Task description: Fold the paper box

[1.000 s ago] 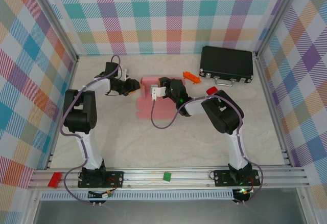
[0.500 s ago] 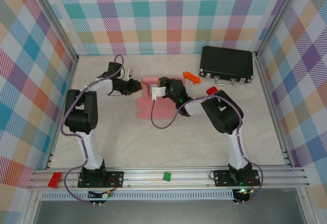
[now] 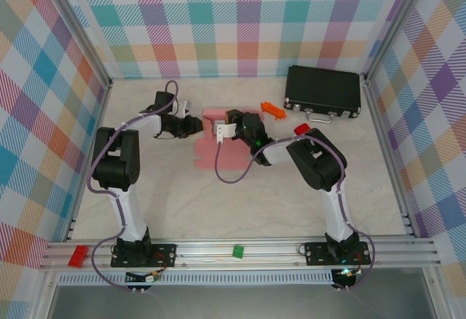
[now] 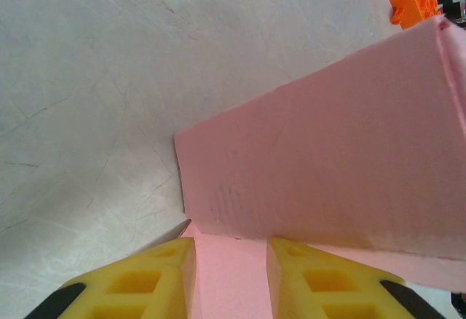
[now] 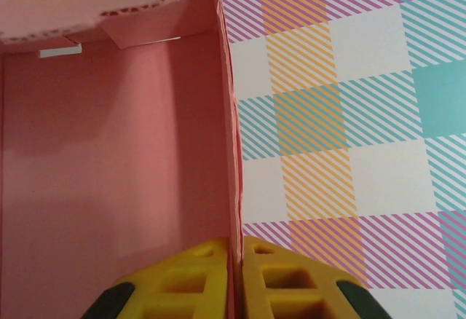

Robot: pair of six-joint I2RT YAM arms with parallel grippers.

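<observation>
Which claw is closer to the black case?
Right. The right claw grips the paper box wall; the left claw sits at the box's opposite side, farther from the black case.

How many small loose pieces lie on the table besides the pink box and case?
2: an orange brick left of the black case, a red piece near its handle. Others may be hidden.

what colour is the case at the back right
The case is black with silvery trim, clearest in the top external view.

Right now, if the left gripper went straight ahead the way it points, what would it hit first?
The paper box: its raised pink panel stands just past the left gripper, though depth is unclear.
</observation>
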